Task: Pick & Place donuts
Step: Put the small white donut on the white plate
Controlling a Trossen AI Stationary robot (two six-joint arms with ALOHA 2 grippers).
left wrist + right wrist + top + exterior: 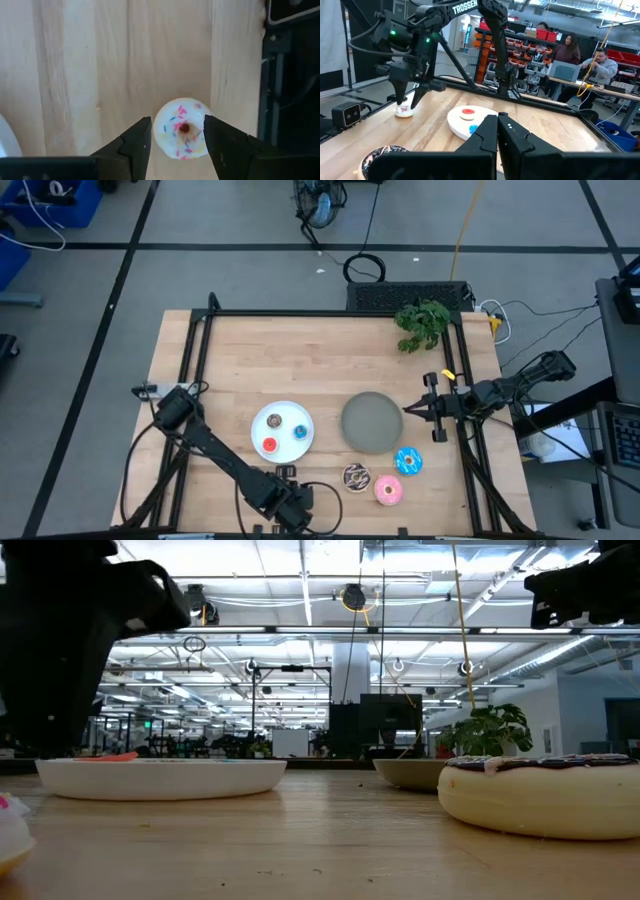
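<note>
My left gripper [177, 121] is open near the table's near edge [292, 508]. It points down, with one finger on each side of the pink-white mini donut [181, 129], which lies flat on the wood. From the right wrist view the left gripper [407, 103] stands over that donut [404, 111]. The white plate [262, 420] holds the brown, red [269, 445] and blue [300, 431] mini donuts. The larger brown [356, 477], pink [388, 490] and blue [408, 462] donuts lie on the table by the grey plate [371, 422]. My right gripper [410, 410] is shut, hovering at the grey plate's right rim.
A green plant [422, 322] sits at the table's far right corner. A black frame rail [330, 313] runs along the table's far and side edges. Bare wood lies between the plates and the far edge. People sit at benches [580, 52] in the room beyond.
</note>
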